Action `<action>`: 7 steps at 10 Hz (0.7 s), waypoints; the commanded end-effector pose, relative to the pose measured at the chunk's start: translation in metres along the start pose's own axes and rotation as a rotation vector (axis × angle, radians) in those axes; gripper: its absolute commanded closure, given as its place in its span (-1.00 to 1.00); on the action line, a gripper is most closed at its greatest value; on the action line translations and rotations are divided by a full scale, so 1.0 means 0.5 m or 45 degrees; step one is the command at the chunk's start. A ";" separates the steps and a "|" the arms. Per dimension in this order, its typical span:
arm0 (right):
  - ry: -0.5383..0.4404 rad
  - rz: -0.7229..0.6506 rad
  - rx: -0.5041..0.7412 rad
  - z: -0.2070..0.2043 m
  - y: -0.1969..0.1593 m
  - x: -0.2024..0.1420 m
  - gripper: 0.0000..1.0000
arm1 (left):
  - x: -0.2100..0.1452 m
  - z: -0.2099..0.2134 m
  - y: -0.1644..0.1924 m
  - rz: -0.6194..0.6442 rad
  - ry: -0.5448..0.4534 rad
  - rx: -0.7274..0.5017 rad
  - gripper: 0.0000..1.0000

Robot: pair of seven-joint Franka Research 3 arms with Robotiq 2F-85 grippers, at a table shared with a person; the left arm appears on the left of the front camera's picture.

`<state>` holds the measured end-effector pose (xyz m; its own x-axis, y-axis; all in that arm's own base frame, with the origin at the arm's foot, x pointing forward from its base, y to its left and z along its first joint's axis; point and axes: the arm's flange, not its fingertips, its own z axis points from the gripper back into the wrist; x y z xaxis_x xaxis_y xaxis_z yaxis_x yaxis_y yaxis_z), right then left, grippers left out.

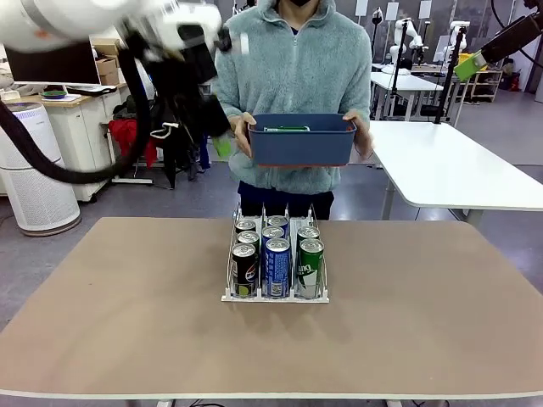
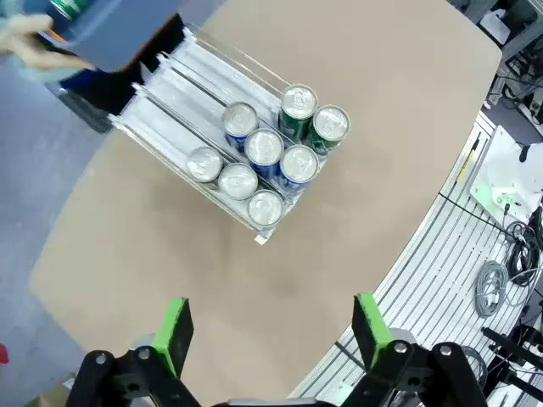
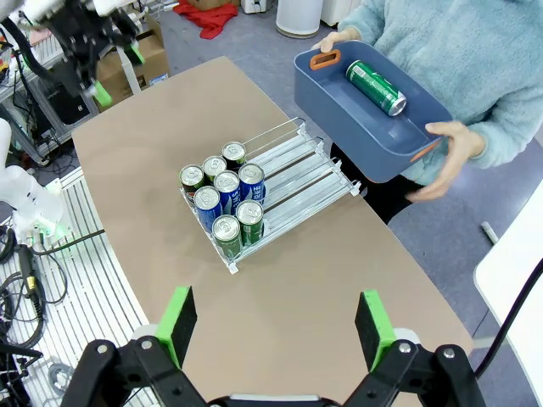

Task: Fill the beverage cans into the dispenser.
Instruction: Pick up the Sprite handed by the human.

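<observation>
Green-padded left gripper [image 2: 271, 302] hangs wide-jawed over table [image 2: 127, 246].

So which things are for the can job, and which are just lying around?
For the job: cans, dispenser, green can, the bin it lies in.
Just lying about: white table, air purifier, red cloth.

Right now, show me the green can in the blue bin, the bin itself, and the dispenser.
green can [image 3: 376, 87]: right wrist view, middle of its side.
blue bin [image 1: 301, 144]: front view, its near wall.
dispenser [image 3: 299, 172]: right wrist view, bare lanes behind the cans.
</observation>
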<state>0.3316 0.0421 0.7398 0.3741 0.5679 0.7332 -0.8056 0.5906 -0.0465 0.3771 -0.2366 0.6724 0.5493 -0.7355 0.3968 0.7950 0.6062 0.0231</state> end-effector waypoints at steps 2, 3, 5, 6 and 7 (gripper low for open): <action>0.003 0.002 0.002 -0.002 0.001 0.000 -1.00 | 0.035 0.115 0.004 -0.057 -0.058 0.191 -1.00; 0.003 0.002 0.002 -0.002 0.001 0.000 -1.00 | 0.038 0.141 -0.009 -0.034 -0.098 0.230 -1.00; 0.003 0.002 0.002 -0.002 0.001 0.000 -1.00 | 0.030 0.179 -0.022 -0.055 -0.144 0.315 -1.00; 0.003 0.002 0.002 -0.002 0.001 0.000 -1.00 | 0.028 0.185 -0.030 -0.045 -0.175 0.341 -1.00; 0.003 0.002 0.002 -0.002 0.001 0.000 -1.00 | 0.020 0.191 -0.033 -0.029 -0.198 0.363 -1.00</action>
<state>0.3316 0.0421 0.7398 0.3741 0.5679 0.7332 -0.8056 0.5906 -0.0465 0.3499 -0.2288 0.7756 0.4555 -0.7262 0.5149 0.7277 0.6369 0.2545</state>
